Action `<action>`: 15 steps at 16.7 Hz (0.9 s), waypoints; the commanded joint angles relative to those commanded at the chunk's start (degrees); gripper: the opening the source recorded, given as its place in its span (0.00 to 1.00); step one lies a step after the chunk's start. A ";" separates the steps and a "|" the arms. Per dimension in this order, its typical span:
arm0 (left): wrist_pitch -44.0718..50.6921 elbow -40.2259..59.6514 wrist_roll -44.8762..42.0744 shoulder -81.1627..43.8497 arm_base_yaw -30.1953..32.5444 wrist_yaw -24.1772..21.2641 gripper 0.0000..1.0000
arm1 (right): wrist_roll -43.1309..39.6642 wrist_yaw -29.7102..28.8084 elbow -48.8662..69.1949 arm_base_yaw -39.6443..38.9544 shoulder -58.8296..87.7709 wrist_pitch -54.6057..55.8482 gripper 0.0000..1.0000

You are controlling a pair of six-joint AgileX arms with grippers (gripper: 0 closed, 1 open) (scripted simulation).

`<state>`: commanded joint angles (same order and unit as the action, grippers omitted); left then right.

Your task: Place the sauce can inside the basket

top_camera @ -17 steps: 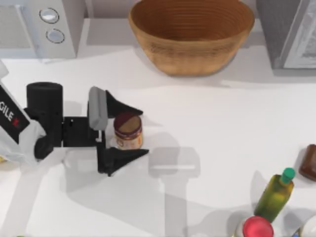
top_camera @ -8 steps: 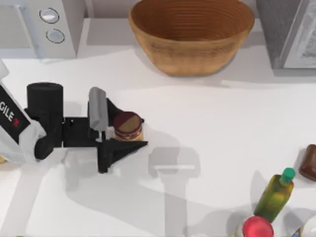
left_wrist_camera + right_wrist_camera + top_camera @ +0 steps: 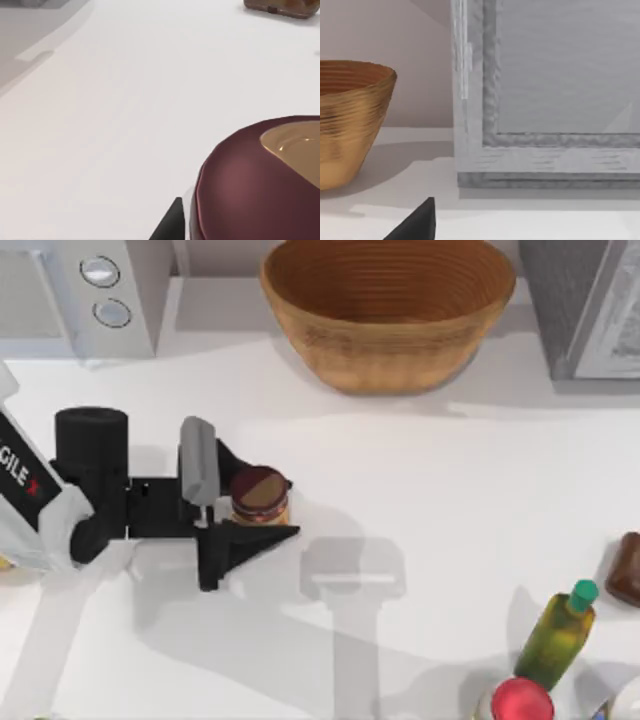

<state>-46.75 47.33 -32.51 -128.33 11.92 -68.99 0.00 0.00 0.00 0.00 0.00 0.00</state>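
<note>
White tabletop runs across the scene, with grey appliances at the back corners. At the left, the left gripper (image 3: pixel 258 508) is clenched on the can (image 3: pixel 260 496), its fingers pressed against the can's sides; the can is seen close up in the left wrist view (image 3: pixel 260 180) and seems not yet lifted. Further right, at the back centre, the basket (image 3: pixel 388 310) stands empty, well apart from the can. The grasp is judged done; lifting, carrying and release are left. For the right gripper (image 3: pixel 417 222), whether the fingers are released or clenched cannot be told.
</note>
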 joint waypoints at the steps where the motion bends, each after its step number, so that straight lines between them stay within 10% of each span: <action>1: 0.00 0.00 0.00 0.00 0.00 0.00 0.00 | 0.00 0.00 0.00 0.00 0.00 0.00 1.00; 9: 1.97 -0.05 -1.65 0.38 -0.17 -0.46 0.00 | 0.00 0.00 0.00 0.00 0.00 0.00 1.00; 15: 22.13 -0.90 -17.10 4.76 -3.09 -5.58 0.00 | 0.00 0.00 0.00 0.00 0.00 0.00 1.00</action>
<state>-24.62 46.44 -49.61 -123.57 8.83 -74.57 0.00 0.00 0.00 0.00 0.00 0.00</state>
